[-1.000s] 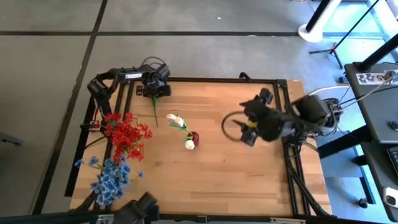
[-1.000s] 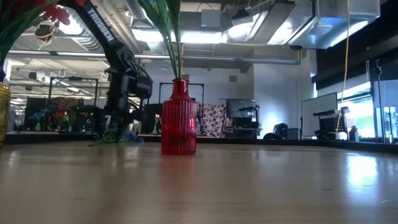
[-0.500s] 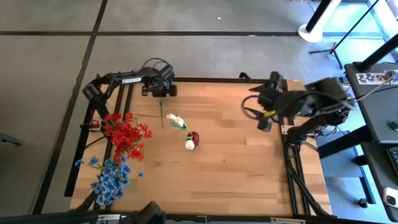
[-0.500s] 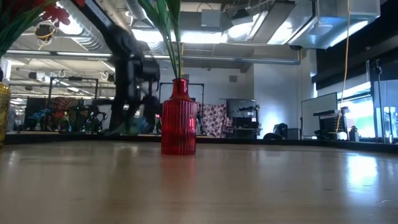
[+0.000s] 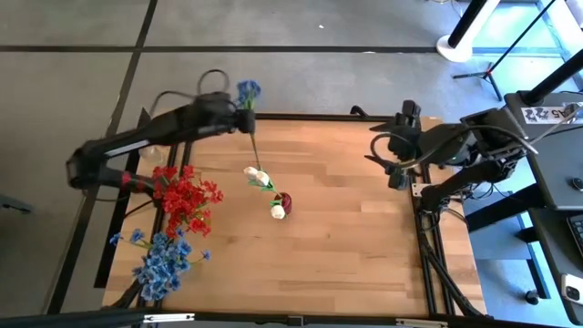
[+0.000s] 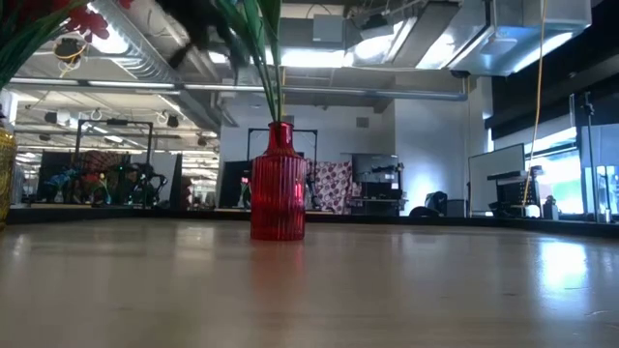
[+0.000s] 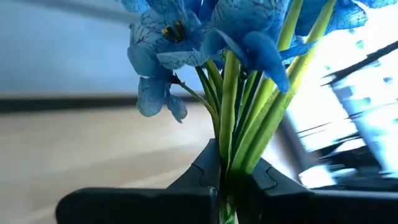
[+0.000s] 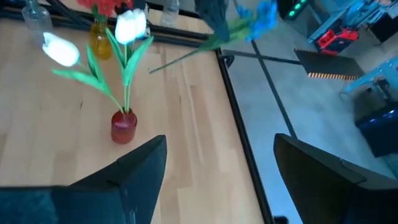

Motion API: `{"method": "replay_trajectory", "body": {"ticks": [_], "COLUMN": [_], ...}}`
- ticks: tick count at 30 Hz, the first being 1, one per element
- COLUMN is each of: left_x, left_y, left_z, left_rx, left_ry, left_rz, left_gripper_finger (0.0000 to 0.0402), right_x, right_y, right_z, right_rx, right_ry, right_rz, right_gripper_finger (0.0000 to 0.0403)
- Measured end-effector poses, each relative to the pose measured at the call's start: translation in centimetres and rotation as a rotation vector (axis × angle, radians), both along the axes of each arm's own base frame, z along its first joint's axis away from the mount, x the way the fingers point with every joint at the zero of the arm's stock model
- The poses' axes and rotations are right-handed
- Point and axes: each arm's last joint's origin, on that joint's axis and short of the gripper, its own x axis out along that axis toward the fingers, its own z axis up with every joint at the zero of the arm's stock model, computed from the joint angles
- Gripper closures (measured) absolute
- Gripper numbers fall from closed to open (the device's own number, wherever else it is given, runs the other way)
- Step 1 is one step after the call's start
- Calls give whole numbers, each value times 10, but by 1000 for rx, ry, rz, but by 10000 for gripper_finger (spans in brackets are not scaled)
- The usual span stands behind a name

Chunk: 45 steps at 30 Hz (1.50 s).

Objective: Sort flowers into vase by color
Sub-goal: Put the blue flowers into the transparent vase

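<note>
over the table's far left edge the left gripper (image 5: 244, 117) is clamped on the stems of a blue sprig (image 5: 248, 90), its blooms past the edge and its stem slanting down over the wood. white tulips (image 5: 260, 176) stand in the red vase (image 5: 285, 200) near the table (image 5: 346, 246) middle. red flowers (image 5: 187, 196) and blue flowers (image 5: 164, 262) stand at the left edge. near the far right corner the right gripper (image 5: 399, 146) hangs with fingers apart.

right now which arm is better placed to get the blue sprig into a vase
Left. The left gripper is shut on the blue flower sprig at the table's far edge; the right gripper is open, holding nothing, at the right edge.
</note>
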Motion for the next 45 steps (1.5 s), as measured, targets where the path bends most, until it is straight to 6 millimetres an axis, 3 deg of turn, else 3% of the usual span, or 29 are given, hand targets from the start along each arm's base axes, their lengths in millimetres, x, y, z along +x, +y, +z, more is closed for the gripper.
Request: {"method": "replay_trajectory", "body": {"ticks": [6, 11, 16, 23, 30, 37, 45], "left_x": [-32, -48, -57, -78, -84, -81, -80], "left_y": [-58, -96, -129, -156, -190, -249, -321], "left_z": [52, 88, 131, 166, 174, 158, 125], "left_rx": [201, 314, 428, 480, 497, 543, 657], "left_ry": [-274, -392, -439, -532, -622, -557, -390], "left_rz": [-111, -283, -493, -740, -1063, -1315, -1416], "left_gripper_finger": [389, 389, 390, 390, 390, 390, 390], "right_x": [22, 39, 55, 77, 97, 105, 111], "right_y": [7, 13, 18, 36, 106, 168, 196], "right_z": [5, 6, 3, -11, -37, -69, -92], "right_rx": [24, 116, 209, 379, 454, 543, 585], "right_ry": [-104, -198, -251, -266, -313, -356, -356], "right_rz": [18, -3, -56, -135, -189, -248, -295], "right_gripper_finger": [107, 107, 107, 107, 107, 107, 107]}}
